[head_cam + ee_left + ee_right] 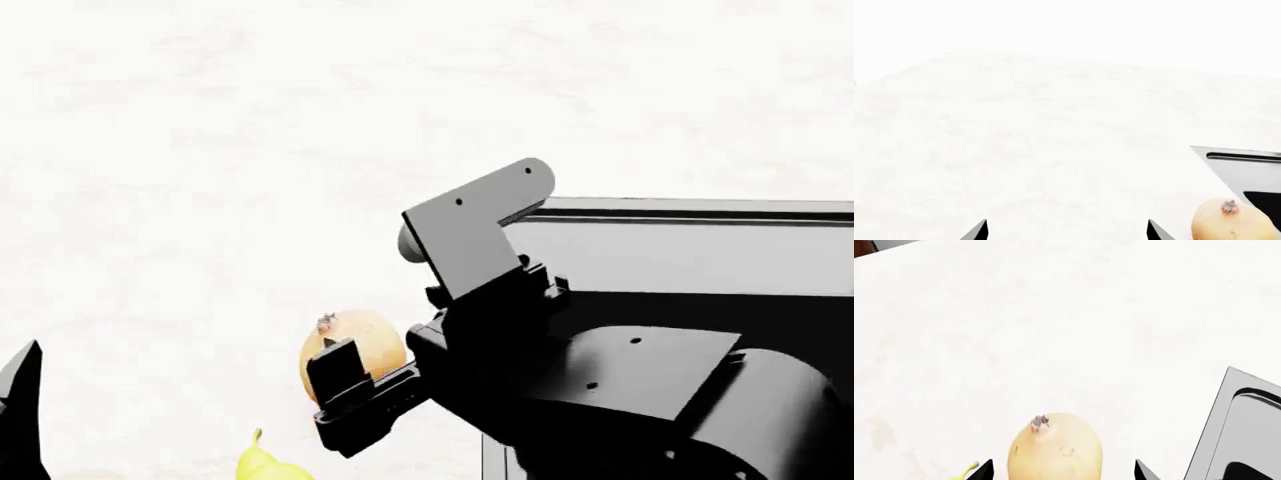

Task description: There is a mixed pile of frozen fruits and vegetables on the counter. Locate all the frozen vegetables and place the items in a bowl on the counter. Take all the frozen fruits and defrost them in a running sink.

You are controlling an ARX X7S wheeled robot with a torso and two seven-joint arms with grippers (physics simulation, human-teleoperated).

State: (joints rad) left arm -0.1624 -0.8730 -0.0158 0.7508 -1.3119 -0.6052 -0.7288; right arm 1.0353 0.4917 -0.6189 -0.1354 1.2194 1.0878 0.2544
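Note:
A round golden-orange fruit (1054,450) with a dark stem scar lies on the white counter (1054,330), between the fingertips of my open right gripper (1062,471), with a gap on each side. In the head view this fruit (358,342) sits just left of the right gripper (336,395). A yellow pear (274,466) lies nearer me; its stem (966,470) shows beside one fingertip. My left gripper (1067,231) hangs open over bare counter, with the same fruit (1231,223) off to one side. The frozen vegetables and the bowl are out of view.
The black sink (694,260) with its steel-grey rim lies right of the fruit, partly hidden by my right arm. Its corner (1244,162) and rim (1237,415) show in both wrist views. One left fingertip (22,405) stands at the head view's left edge.

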